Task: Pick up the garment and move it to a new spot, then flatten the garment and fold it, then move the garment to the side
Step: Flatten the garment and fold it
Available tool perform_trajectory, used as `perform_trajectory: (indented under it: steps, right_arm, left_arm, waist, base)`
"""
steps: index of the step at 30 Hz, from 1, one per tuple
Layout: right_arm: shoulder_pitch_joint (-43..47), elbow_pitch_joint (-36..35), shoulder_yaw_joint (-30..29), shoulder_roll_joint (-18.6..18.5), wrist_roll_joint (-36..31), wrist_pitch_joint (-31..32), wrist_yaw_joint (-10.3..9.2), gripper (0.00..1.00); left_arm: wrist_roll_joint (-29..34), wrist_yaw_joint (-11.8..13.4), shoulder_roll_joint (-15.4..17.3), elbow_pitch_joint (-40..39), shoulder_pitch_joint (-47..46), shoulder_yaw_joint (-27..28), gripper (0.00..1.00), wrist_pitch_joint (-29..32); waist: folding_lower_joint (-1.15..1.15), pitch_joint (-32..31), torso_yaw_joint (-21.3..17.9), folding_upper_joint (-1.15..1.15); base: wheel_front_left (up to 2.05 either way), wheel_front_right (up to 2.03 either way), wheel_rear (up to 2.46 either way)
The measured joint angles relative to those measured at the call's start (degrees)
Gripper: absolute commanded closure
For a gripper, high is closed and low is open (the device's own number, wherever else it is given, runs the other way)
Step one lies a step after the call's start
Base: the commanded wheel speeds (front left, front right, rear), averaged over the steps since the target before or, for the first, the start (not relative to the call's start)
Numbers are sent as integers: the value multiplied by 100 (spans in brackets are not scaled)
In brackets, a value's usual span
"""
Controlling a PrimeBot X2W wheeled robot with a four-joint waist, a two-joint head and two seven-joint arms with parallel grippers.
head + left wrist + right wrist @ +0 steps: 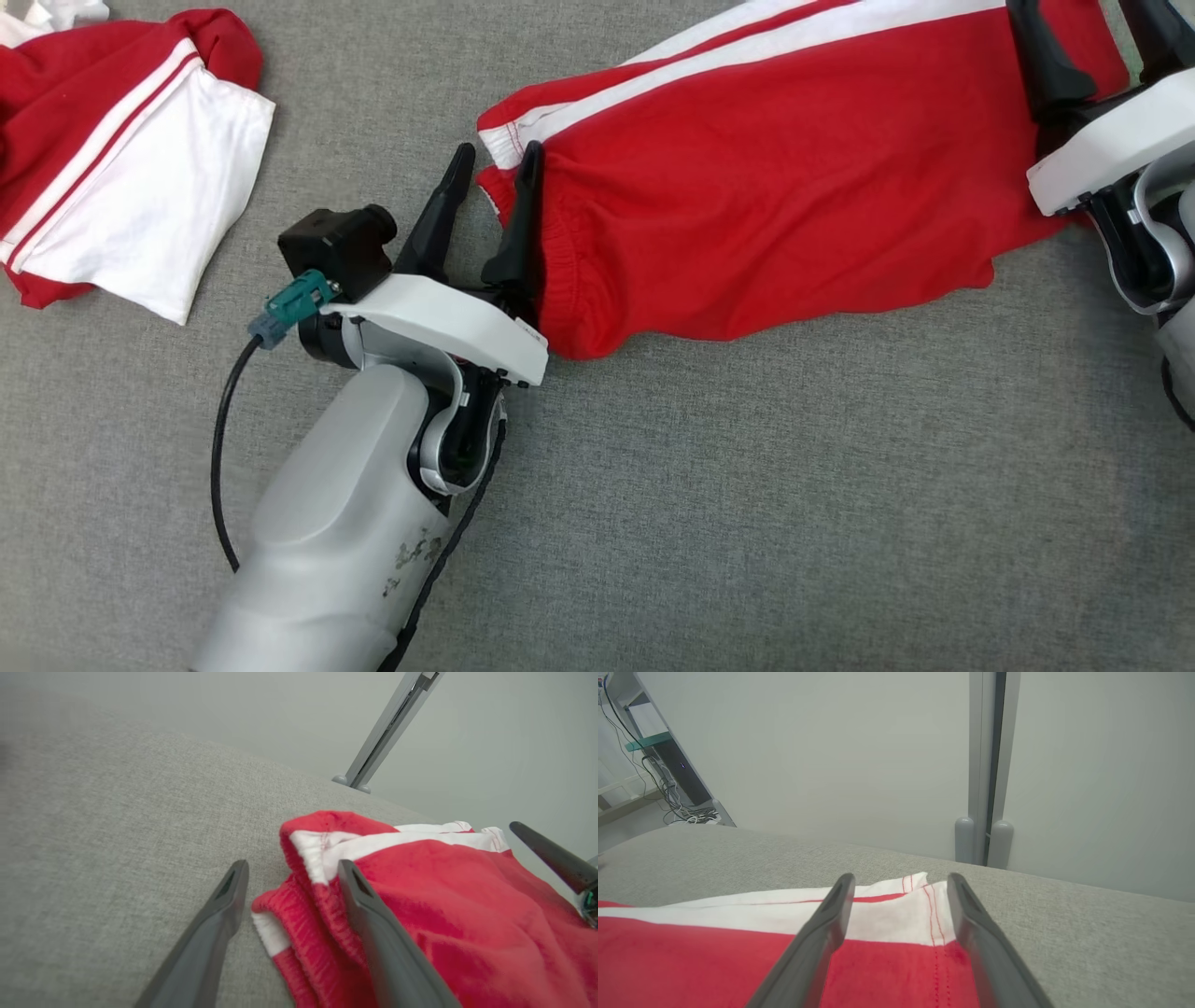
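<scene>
I see left pincer (499,154) apart at red fleecy garment's (766,187) ribbed 9 o'clock end; right pincer (901,879) apart, 3 o'clock.

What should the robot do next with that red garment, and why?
Probably lift both claws clear. The left claw and right claw stand open at opposite ends of the red garment, which lies stretched out on the grey surface, so smoothing it flat likely follows.

We see a grey cloth-covered surface (747,523) with red trousers (766,205) lying stretched across it and a second red-and-white garment (121,159) well apart to their left.
</scene>
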Motion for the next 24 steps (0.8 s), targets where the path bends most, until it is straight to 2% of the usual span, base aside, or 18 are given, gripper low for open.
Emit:
perform_trajectory:
  steps: [4,6,12,16,19,24]
  right_arm:
    - [65,14,31,-46,30,-221,0,0]
    - [174,-68,-91,-69,-47,-257,0,0]
    - [844,-1016,-1177,-5,-687,-283,-1,0]
    - [1624,-1666,-1871,201,-1192,-292,-1,0]
    - [2402,-2242,-2368,443,-1562,-297,-1,0]
    - [3308,-2741,-2758,730,-1922,-297,-1,0]
  left_arm:
    - [369,255,-13,-113,192,96,0,-66]
    - [723,401,-9,-486,383,386,0,-69]
    - [1863,650,-10,-1641,976,1117,0,-71]
    - [2386,647,-12,-2131,1233,1444,0,-71]
    - [2719,544,-13,-2321,1429,1689,0,-71]
    - [2997,430,20,-2179,1712,1851,0,-71]
  waist:
    - [0,-98,-48,0]
    - [0,-155,-90,0]
    - [0,-315,-306,0]
    - [0,-455,-473,0]
    - [0,-620,-625,0]
    - [0,-855,-803,0]
  base:
    - [0,0,0]
    - [0,0,0]
    - [0,0,0]
    - [0,0,0]
    - [0,0,0]
    - [0,0,0]
